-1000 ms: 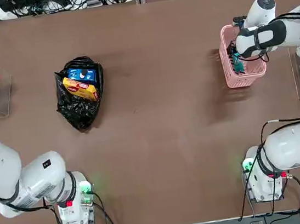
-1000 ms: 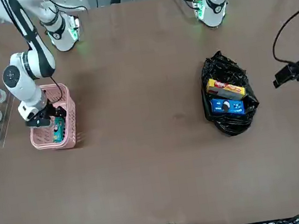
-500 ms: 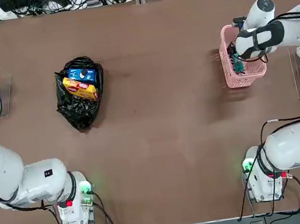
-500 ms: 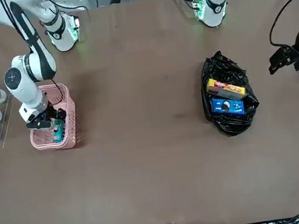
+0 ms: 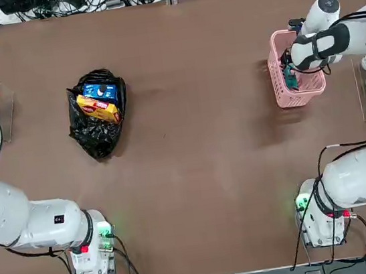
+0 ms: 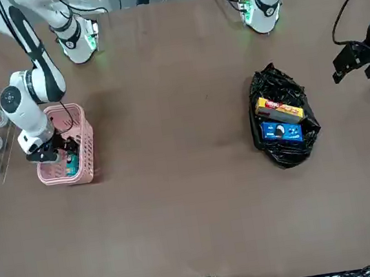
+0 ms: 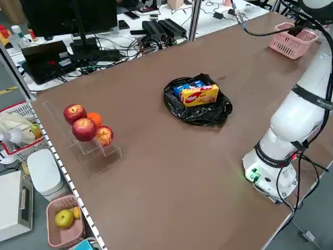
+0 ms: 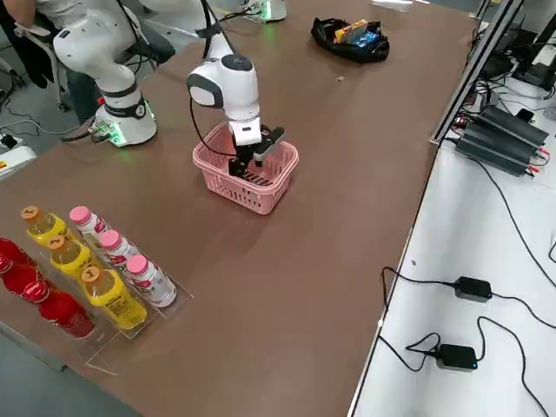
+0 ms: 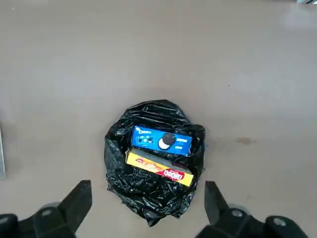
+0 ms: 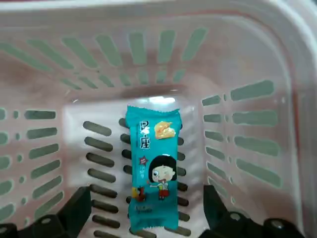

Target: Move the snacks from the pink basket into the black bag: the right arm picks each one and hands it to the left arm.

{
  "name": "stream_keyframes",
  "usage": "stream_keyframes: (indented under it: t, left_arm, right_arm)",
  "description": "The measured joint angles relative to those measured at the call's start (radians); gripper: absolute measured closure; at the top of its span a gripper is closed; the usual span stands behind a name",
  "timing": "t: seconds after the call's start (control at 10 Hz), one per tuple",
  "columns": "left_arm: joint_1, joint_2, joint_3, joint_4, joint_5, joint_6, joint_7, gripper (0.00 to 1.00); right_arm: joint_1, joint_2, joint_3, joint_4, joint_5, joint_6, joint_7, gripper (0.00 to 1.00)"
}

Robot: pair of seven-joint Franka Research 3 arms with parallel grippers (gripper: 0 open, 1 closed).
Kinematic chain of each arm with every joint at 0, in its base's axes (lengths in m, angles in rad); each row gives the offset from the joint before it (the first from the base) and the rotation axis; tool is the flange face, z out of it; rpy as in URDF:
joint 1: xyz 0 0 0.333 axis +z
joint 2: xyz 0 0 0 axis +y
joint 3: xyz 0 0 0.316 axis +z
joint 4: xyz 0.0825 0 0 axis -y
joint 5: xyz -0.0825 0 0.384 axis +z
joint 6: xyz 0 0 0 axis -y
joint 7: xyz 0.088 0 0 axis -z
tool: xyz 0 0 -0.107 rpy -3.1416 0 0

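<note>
Across my brown table (image 5: 190, 143), the glossy black plastic bag (image 5: 96, 131) sits left, holding the blue packet (image 5: 100, 91) and yellow packet (image 5: 97, 108). My left gripper (image 9: 143, 206) hovers above it, fingers apart. Right, the pink lattice basket (image 5: 280, 85) holds the slim teal packet (image 10: 152, 173) flat, lengthwise along its floor; my right gripper (image 10: 143, 208) hangs open over it.

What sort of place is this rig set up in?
Likely a robotics lab: a brown table ringed by cables and power bricks, a monitor on a side bench, and bottles and fruit racked as props.
</note>
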Motion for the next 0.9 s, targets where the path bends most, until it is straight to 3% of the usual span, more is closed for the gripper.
stream_keyframes:
  t: [0.9]
  left_arm:
    - [0.049, 0.01, -0.038, -0.006, 0.001, 0.004, 0.0, 0.0]
  right_arm:
    - [-0.016, 0.07, 0.001, 0.009, -0.012, 0.08, -0.016, 0.0]
